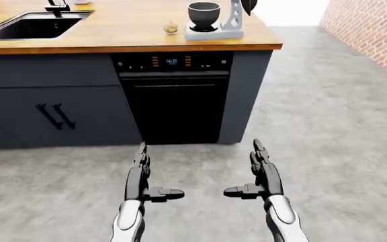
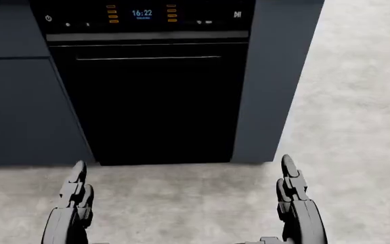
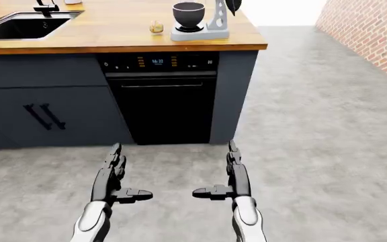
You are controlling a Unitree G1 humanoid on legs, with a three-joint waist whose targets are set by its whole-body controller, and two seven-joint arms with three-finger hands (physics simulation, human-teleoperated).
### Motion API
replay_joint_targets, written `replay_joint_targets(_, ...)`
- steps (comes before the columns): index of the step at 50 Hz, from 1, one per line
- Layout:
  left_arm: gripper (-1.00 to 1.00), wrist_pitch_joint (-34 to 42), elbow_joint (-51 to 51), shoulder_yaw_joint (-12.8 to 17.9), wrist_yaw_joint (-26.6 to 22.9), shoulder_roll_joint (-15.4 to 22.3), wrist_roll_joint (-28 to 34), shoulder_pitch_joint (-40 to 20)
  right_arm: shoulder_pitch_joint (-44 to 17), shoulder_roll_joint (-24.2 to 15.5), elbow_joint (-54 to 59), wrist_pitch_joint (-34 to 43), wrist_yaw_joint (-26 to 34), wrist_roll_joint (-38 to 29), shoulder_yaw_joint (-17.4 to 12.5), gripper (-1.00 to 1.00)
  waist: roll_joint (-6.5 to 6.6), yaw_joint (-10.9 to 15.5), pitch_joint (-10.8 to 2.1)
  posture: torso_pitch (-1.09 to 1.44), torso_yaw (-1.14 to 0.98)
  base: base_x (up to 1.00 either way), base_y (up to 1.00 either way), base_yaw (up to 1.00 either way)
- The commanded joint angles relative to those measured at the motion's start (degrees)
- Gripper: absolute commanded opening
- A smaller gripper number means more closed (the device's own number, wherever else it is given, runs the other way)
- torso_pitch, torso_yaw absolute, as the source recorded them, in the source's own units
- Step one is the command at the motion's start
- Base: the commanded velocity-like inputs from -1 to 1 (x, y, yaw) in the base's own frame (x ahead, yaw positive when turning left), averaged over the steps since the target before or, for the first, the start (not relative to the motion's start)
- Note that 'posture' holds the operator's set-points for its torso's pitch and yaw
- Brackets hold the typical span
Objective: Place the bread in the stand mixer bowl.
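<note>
Your left robot hand [image 1: 142, 174] and right robot hand [image 1: 261, 174] both hang low over the floor [image 1: 328, 131], fingers stretched straight, thumbs pointing inward toward each other, nothing held in either. They sit well apart from each other and well short of the cabinets.

Mixer bowl [image 1: 204, 14] is dark, upright, seated on the gray stand mixer [image 1: 222, 22] near the right end of the wooden counter [image 1: 113, 30]; you can't see inside it from this angle. Bread [image 1: 170, 26] is a small tan lump on the counter just left of the mixer base, apart from it, not in the bowl. Sink [image 1: 29, 25] is sunk into the counter at the left-eye view's top left, with a dark faucet [image 1: 57, 7] at its far rim; its basin looks dark, contents can't be told.

Counter's near edge overhangs the black oven [image 1: 173, 98] with its lit display, and gray cabinet doors with two dark handles [image 1: 57, 116] sit to the oven's left. Counter's right end stops at a gray side panel; right of that, open gray floor runs up to a brick wall [image 1: 375, 30].
</note>
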Motion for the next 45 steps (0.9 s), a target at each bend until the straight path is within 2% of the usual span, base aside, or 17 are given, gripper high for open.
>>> replay_joint_targets(1, 1.0, -3.1, -4.89, 0.08, 0.03, 0.22, -0.13, -1.84, -1.88, -0.25, -5.04, -2.64, -0.13, -0.33, 0.2, 1.0, -0.45, -0.12, -0.05, 0.0, 0.0, 0.0, 0.0, 0.0)
replay_joint_targets(3, 1.0, -3.93, -3.52, 0.34, -0.08, 0.31, -0.31, -2.37, -1.93, -0.24, -5.29, -2.21, -0.14, -0.53, 0.25, 1.0, -0.07, 0.44, -3.52, 0.0, 0.0, 0.0, 0.0, 0.0)
replay_joint_targets(4, 1.0, -3.47, -4.24, 0.24, -0.01, 0.28, -0.22, -2.14, -2.26, -0.26, -4.65, -2.55, -0.08, -0.46, 0.14, 1.0, -0.1, 0.44, -2.96, 0.0, 0.0, 0.0, 0.0, 0.0)
replay_joint_targets(5, 1.0, -3.19, -4.52, 0.3, -0.12, 0.27, -0.45, -2.1, -2.17, -0.25, -4.92, -2.32, -0.08, -0.51, 0.17, 1.0, -0.34, 0.43, -0.96, 0.0, 0.0, 0.0, 0.0, 0.0)
replay_joint_targets(7, 1.0, -3.08, -4.64, 0.3, -0.07, 0.26, -0.45, -2.08, -2.14, -0.24, -4.82, -2.53, 0.05, -0.47, 0.17, 1.0, -0.41, 0.39, -3.99, 0.0, 0.0, 0.0, 0.0, 0.0)
replay_joint_targets(8, 1.0, -3.33, -4.26, 0.35, -0.09, 0.28, -0.47, -2.22, -2.11, -0.24, -4.93, -2.45, 0.04, -0.43, 0.13, 1.0, -0.41, 0.42, -4.3, 0.0, 0.0, 0.0, 0.0, 0.0)
replay_joint_targets(20, 1.0, -1.63, -5.72, 0.26, 0.27, 0.27, -0.55, -1.89, -2.54, -0.17, -3.54, -3.49, -0.68, -1.57, 0.34, 1.0, -0.2, 0.43, -5.05, 0.0, 0.0, 0.0, 0.0, 0.0)
replay_joint_targets(24, 1.0, 4.45, -0.58, 3.48, -1.67, 1.2, -7.1, -8.4, -6.32, -0.45, -4.04, 2.32, -0.43, -0.01, -0.22, 1.0, -0.13, 0.5, -5.25, 0.0, 0.0, 0.0, 0.0, 0.0)
replay_joint_targets(26, 1.0, -0.85, 2.11, 3.16, -1.18, 2.85, -4.24, -12.26, -10.92, -1.23, -2.46, 5.5, 0.06, 2.15, -1.67, 1.0, -0.06, 0.52, -5.36, 0.0, 0.0, 0.0, 0.0, 0.0)
replay_joint_targets(27, 1.0, -2.5, 1.82, 1.84, 0.46, 3.67, 0.4, -13.36, -13.05, -1.21, -2.13, 6.64, -0.43, 3.77, -2.44, 1.0, -0.06, 0.46, -5.41, 0.0, 0.0, 0.0, 0.0, 0.0)
replay_joint_targets(28, 1.0, -1.56, 2.28, 3.34, 0.9, 3.07, -2.27, -15.94, -15.11, -1.57, -3.68, 9.16, -0.75, 3.4, -1.56, 1.0, -0.04, 0.37, -5.52, 0.0, 0.0, 0.0, 0.0, 0.0)
replay_joint_targets(29, 1.0, -0.26, -0.08, 2.72, 0.6, 3.72, -1.58, -17.52, -17.14, -1.88, -6.17, 11.82, -1.32, 3.13, -1.24, 1.0, -0.17, 0.35, -5.62, 0.0, 0.0, 0.0, 0.0, 0.0)
replay_joint_targets(31, 1.0, 4.02, -0.88, 5.2, 2.45, 5.02, -3.99, -23.46, -22.47, -3.23, -12.07, 19.91, -2.06, 4.6, -2.53, 1.0, -0.23, 0.47, -5.8, 0.0, 0.0, 0.0, 0.0, 0.0)
replay_joint_targets(36, 1.0, 21.95, -10.22, 6.72, 3.6, 11.24, -6.09, -37.0, -39.48, -9.88, -19.27, 38.11, -4.73, 11.48, -7.92, 1.0, -0.17, 0.52, -5.31, 0.0, 0.0, 0.0, 0.0, 0.0)
replay_joint_targets(37, 1.0, 25.45, -10.72, 8.39, 4.84, 11.77, -8.17, -40.83, -43.3, -11.92, -18.64, 40.34, -5.12, 12.24, -8.46, 1.0, -0.14, 0.52, -5.14, 0.0, 0.0, 0.0, 0.0, 0.0)
replay_joint_targets(42, 1.0, 37.6, -11.75, 8.36, 3.52, 19.47, -10.09, -54.53, -54.91, -19.1, -16.06, 46.28, -5.33, 15.62, -10.18, 1.0, -0.2, 0.45, -4.55, 0.0, 0.0, 0.0, 0.0, 0.0)
replay_joint_targets(45, 1.0, 42.4, -13.17, 12.07, 1.27, 25.28, -11.72, -58.19, -62.9, -25.36, -13.95, 50.64, -2.64, 16.4, -10.16, 1.0, -0.14, 0.46, -4.06, 0.0, 0.0, 0.0, 0.0, 0.0)
